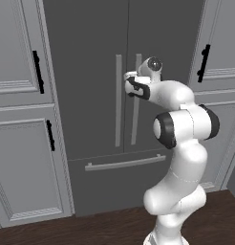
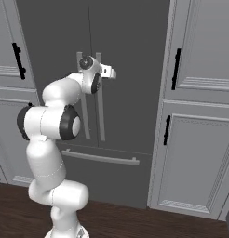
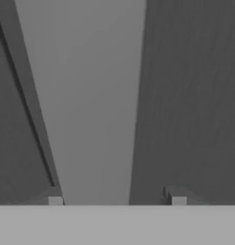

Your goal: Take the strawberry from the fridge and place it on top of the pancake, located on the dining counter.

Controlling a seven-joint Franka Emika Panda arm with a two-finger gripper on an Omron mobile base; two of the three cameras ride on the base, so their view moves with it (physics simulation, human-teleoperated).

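Observation:
The dark grey fridge (image 1: 90,48) (image 2: 130,37) stands straight ahead with both doors closed. My gripper (image 1: 130,77) (image 2: 111,72) is held up against the right door's pale vertical handle (image 1: 135,124) (image 2: 101,116). In the hand view the handle (image 3: 90,95) runs between my gripper's (image 3: 117,201) two fingertips. The left fingertip (image 3: 55,201) sits at the handle's edge, and the right fingertip (image 3: 179,201) stands a little off it. The jaws straddle the handle without clamping it. The strawberry, the pancake and the dining counter are out of view.
Light grey panelled cabinets with black handles flank the fridge on the left (image 1: 24,119) and right (image 2: 200,116). The lower drawer's horizontal bar (image 1: 124,162) (image 2: 100,158) sits below the doors. Dark wood floor (image 1: 90,229) lies in front of them.

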